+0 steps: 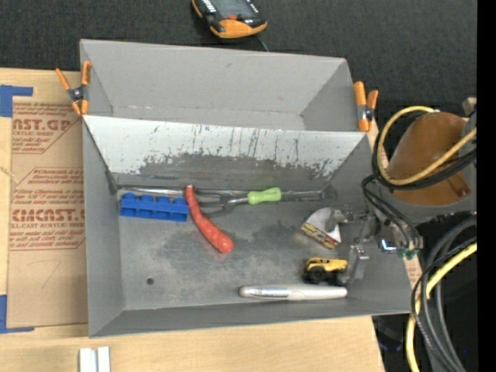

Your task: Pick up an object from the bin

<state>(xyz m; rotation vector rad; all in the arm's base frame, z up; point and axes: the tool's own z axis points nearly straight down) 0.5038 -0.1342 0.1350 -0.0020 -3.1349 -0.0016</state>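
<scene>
White pen lies along the bin's front edge, and just behind it the yellow toy car sits beside the gripper — low by the right wall, likely its handiest pick — open or closed, impossible to tell.

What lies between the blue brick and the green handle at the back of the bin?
In the camera view, the upper end of the red-orange handle crosses between the blue brick and green handle.

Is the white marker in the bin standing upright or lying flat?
Lying flat. The white marker stretches sideways along the floor of the bin, just below the yellow toy car.
</scene>
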